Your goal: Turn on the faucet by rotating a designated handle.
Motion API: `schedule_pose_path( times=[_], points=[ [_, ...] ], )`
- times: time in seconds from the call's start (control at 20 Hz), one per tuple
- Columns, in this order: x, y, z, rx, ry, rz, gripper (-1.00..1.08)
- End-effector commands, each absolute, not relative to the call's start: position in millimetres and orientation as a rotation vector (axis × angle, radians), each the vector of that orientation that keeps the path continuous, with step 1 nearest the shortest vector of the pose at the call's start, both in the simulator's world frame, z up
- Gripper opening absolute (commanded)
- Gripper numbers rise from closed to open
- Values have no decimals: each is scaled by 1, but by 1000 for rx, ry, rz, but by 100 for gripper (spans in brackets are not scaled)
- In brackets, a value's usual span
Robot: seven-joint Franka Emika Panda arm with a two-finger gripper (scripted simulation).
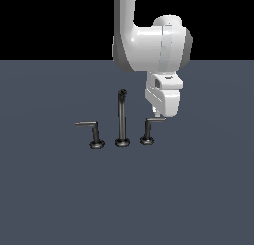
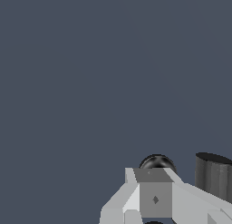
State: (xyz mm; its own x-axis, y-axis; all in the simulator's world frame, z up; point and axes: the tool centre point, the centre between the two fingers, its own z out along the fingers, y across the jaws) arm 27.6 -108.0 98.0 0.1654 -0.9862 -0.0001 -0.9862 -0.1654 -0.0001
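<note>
The faucet stands mid-floor as a tall thin spout post [image 1: 120,117] with a lever on each side. The handle [image 1: 149,126] is the short-armed lever at the exterior view's right of the post. My gripper [image 1: 157,111] points down at the outer end of its arm, touching it or just off it. In the wrist view the fingertips [image 2: 155,175] appear pressed together with nothing between them. A dark rounded part [image 2: 157,162] sits just past them, and a dark cylinder [image 2: 213,175] rises beside them. I cannot tell which faucet parts these are.
The longer-armed lever [image 1: 92,132] stands at the exterior view's left of the spout post. The flat grey-blue floor [image 1: 198,189] stretches all around. The white arm [image 1: 149,45] comes down from above the faucet.
</note>
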Motion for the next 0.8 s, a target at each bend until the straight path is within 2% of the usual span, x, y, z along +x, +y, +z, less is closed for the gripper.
schedule_pose_path(
  times=[0.0, 0.3, 0.4, 0.75],
  points=[
    [20, -114, 98, -2397, 2031, 0, -100],
    [0, -128, 98, -2397, 2031, 0, -100],
    [9, -119, 98, -2404, 2010, -11, -100],
    [-15, -120, 98, -2401, 2019, -6, -100]
  ],
)
